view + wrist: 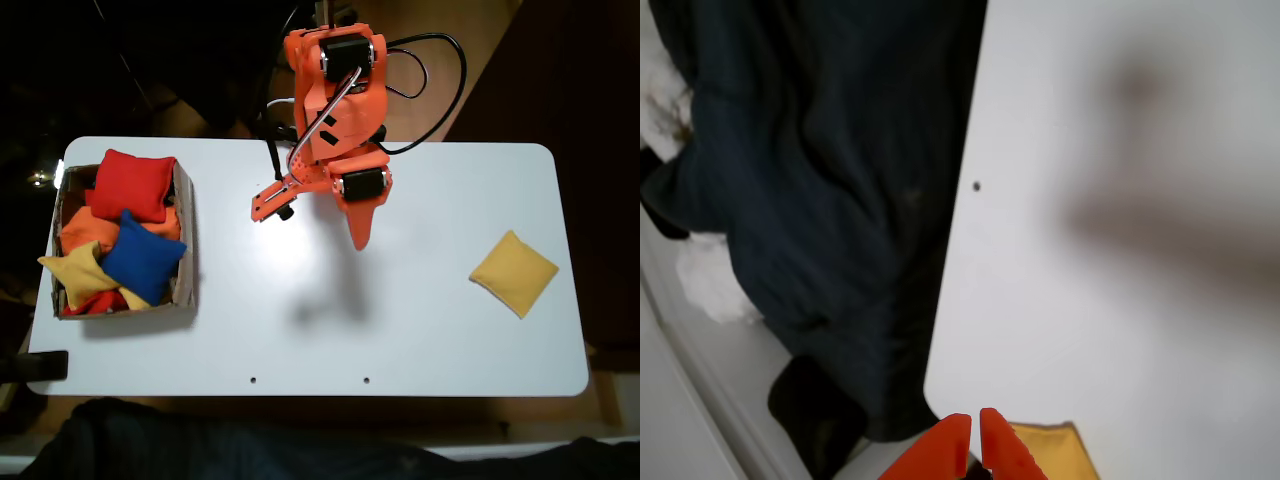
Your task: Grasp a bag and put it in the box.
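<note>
— What's closest to the wrist camera?
— The gripper (975,432): two orange fingertips with a thin slit between them, nearly closed, nothing held. A corner of the bag (1055,452) shows just behind them.
— Where's that bag on the table (330,330)?
— In the fixed view the bag (513,272) lies flat near the right end, well apart from the arm (335,120).
— And the box (184,235)?
— At the left end, full of beanbags.

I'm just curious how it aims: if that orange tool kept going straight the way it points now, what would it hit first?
Probably just the bare white table. The tool points down at open tabletop; the golden-yellow bag lies off to the right in the fixed view, though depth is hard to judge.
</note>
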